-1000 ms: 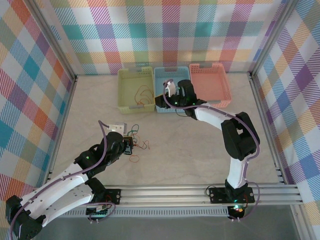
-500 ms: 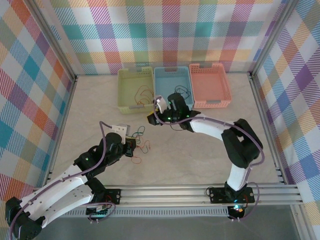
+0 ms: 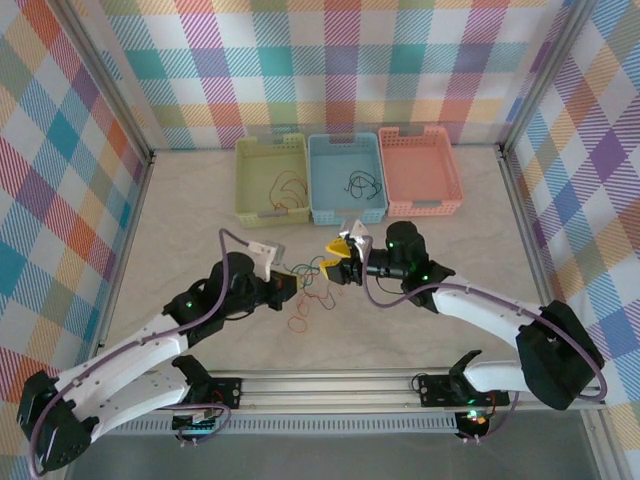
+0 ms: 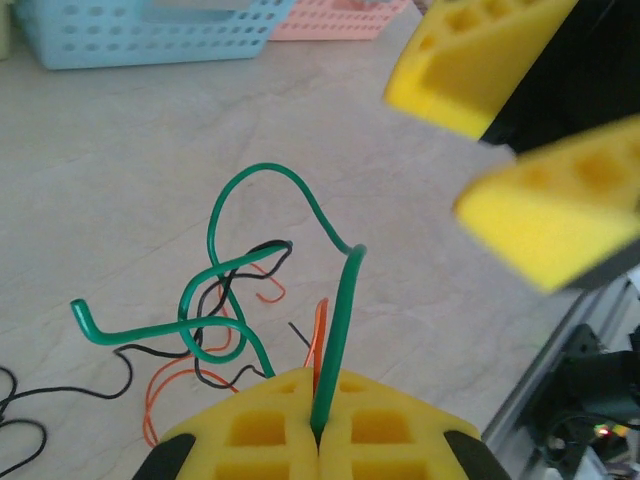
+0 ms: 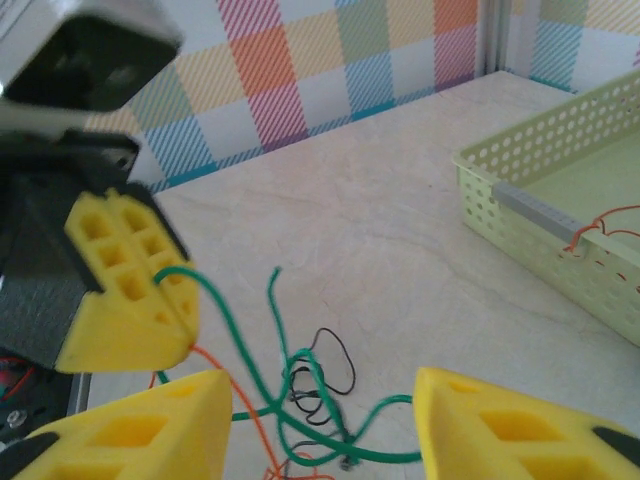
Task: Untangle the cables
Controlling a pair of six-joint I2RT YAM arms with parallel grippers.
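The cables (image 3: 306, 292) lie in a tangle of green, black and orange wires on the table between my two grippers. My left gripper (image 3: 292, 284) is shut on a green cable (image 4: 343, 320) and an orange strand (image 4: 321, 329), lifting them off the table; its pads (image 4: 320, 425) meet around both. A black cable (image 4: 262, 247) loops through the green one. My right gripper (image 3: 338, 262) hangs open just right of the tangle. In its own wrist view the right gripper (image 5: 320, 440) straddles the green cable (image 5: 241, 346) and black cable (image 5: 351, 371) without touching them.
Three baskets stand in a row at the back: green (image 3: 246, 178) with orange wire inside, blue (image 3: 318, 175) with a dark wire inside, and pink (image 3: 420, 170). A loose orange loop (image 3: 300, 322) lies near the tangle. Metal rails edge the table.
My right arm has swung from the blue basket down to the tangle and opened wider. My left gripper has carried the held cables to the right.
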